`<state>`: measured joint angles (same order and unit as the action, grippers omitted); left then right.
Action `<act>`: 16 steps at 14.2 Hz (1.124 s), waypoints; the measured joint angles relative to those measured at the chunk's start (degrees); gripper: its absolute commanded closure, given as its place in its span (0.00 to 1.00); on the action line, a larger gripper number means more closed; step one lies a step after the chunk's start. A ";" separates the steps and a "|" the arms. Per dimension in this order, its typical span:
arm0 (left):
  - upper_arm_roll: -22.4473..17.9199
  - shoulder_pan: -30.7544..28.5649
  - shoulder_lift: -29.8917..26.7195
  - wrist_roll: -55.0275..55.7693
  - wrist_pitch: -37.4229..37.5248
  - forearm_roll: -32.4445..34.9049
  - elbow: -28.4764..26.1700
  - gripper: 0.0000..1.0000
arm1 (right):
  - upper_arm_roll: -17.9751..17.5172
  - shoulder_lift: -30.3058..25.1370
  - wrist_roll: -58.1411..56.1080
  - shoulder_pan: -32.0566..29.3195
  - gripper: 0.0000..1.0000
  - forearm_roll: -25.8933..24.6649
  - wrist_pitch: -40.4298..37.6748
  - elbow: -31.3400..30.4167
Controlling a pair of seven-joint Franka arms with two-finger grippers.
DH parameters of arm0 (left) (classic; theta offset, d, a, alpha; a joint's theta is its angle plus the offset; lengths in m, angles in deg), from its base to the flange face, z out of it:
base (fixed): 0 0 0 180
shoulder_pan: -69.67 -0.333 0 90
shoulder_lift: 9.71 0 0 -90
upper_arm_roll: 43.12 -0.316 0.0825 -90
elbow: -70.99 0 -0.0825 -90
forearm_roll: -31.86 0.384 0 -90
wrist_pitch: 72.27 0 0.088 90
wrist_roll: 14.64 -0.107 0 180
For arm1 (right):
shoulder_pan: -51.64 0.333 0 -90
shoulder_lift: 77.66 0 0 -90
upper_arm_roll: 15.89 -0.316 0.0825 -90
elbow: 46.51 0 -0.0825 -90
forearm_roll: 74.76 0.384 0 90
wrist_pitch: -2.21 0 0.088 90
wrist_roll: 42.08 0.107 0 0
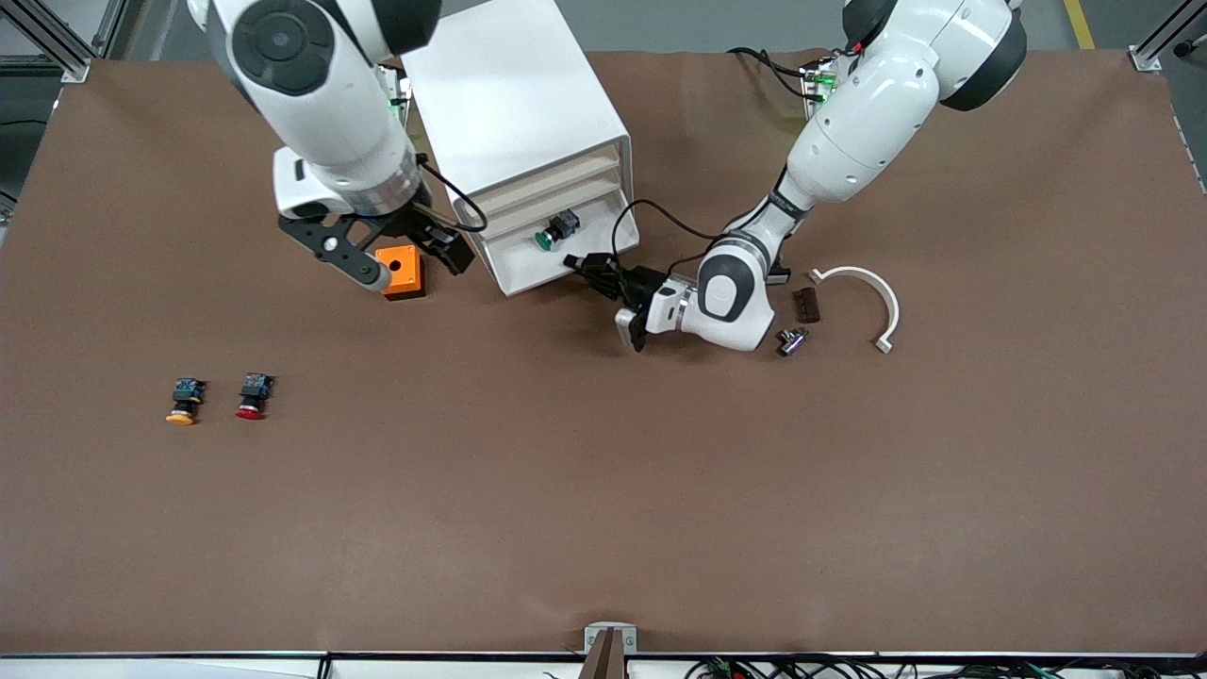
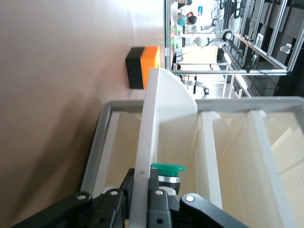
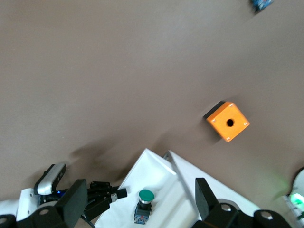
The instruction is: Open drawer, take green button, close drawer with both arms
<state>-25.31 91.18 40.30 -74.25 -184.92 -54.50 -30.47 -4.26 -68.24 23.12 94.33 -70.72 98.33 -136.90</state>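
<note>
The white cabinet stands at the robots' side of the table. Its lowest drawer is pulled out. The green-capped button lies in it and also shows in the right wrist view. My left gripper is shut on the drawer's front wall, one finger inside and one outside, with the green cap just past the inner finger. My right gripper is open and empty, up in the air over the orange box beside the drawer, and in its wrist view the button shows between its fingers.
A yellow-capped button and a red-capped button lie toward the right arm's end. A white curved piece, a dark brown block and a small metal part lie beside the left arm's wrist.
</note>
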 measured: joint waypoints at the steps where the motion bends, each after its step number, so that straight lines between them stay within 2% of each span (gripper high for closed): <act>1: -0.57 -0.08 0.03 0.09 0.14 0.00 0.46 1.00 | 0.00 0.17 1.89 1.01 0.00 0.34 1.93 -1.33; 7: -3.38 -0.16 0.24 0.31 1.04 0.00 2.11 0.99 | -0.04 4.00 14.52 7.09 0.00 0.52 7.90 -4.76; 8: -3.75 -0.34 0.24 0.58 1.08 0.00 2.31 0.90 | -0.04 5.05 16.02 8.16 0.00 0.52 9.09 -5.09; 10: -3.99 -0.88 0.24 1.34 1.16 0.00 2.45 0.00 | -0.07 6.91 17.71 10.17 0.00 0.53 13.06 -6.56; 13: -4.20 -0.87 0.30 6.02 -0.16 1.06 2.47 0.00 | -0.06 7.93 18.06 11.75 0.00 0.53 19.41 -10.60; 16: -4.70 -1.18 0.32 14.41 -0.99 7.47 3.94 0.00 | -0.05 8.63 18.06 12.59 0.00 0.53 20.84 -12.62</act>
<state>-30.02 90.00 40.62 -59.85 -185.91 -47.03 -26.53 -4.31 -59.62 41.18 106.91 -70.19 119.17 -149.53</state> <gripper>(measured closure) 0.304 0.000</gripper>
